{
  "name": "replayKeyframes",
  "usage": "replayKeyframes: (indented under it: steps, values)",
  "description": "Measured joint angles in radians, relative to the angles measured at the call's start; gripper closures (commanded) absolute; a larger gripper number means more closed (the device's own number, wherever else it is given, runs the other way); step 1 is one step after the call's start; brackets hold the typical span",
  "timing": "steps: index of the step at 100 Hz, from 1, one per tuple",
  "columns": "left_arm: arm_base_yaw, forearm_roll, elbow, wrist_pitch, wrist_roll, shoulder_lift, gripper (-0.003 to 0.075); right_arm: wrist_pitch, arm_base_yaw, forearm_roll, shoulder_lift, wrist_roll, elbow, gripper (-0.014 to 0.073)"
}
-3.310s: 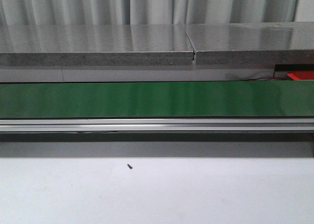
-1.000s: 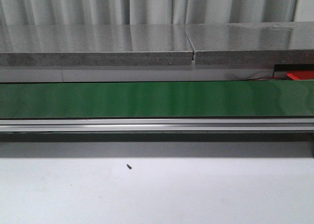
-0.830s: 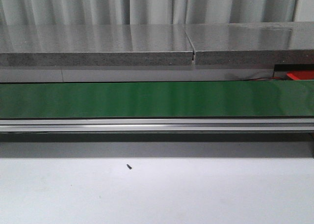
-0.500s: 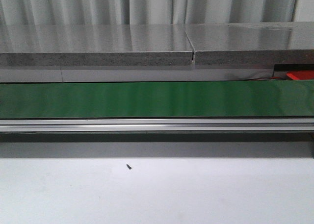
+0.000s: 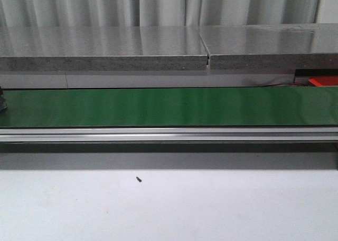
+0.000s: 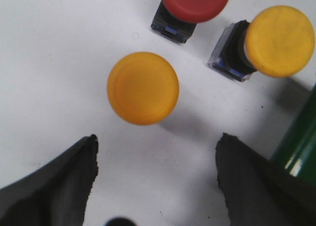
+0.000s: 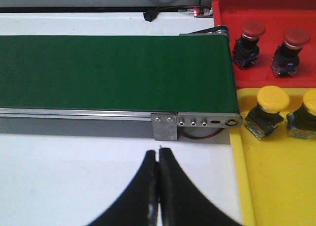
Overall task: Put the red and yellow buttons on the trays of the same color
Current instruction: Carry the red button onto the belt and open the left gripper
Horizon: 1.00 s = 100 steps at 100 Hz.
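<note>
In the left wrist view my left gripper [image 6: 157, 144] is open and empty above the white table, its fingers [image 6: 64, 176] on either side. A yellow button [image 6: 143, 87] stands upright just beyond the fingertips. A second yellow button [image 6: 279, 40] lies tilted on its side, and a red button [image 6: 193, 1] is at the frame's edge. In the right wrist view my right gripper [image 7: 158, 154] is shut and empty over the white table. The red tray [image 7: 276, 18] holds two red buttons [image 7: 248, 35]. The yellow tray [image 7: 276, 176] holds two yellow buttons [image 7: 269, 110].
The green conveyor belt [image 5: 169, 106] runs across the front view with a metal rail [image 5: 169, 134] before it; a dark object [image 5: 2, 101] shows at its left edge. The belt's end roller bracket [image 7: 197, 122] sits between my right gripper and the trays. A small dark speck [image 5: 139, 179] lies on the table.
A small dark object has come into the front view at the left edge of the belt. Nothing else differs.
</note>
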Motion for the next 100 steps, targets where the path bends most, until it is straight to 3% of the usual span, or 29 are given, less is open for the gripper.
replayKeyframes:
  steps: [44, 77, 100]
  values:
    - [0.000, 0.013, -0.140, 0.013, 0.000, 0.138, 0.0254, 0.000, 0.000, 0.000, 0.000, 0.000, 0.000, 0.0661]
    - [0.000, 0.014, -0.142, 0.013, 0.000, 0.138, 0.0522, 0.000, 0.000, 0.000, 0.000, 0.000, 0.000, 0.0661]
    - [0.000, 0.014, -0.142, 0.013, 0.000, 0.138, 0.0553, 0.000, 0.000, 0.000, 0.000, 0.000, 0.000, 0.0661]
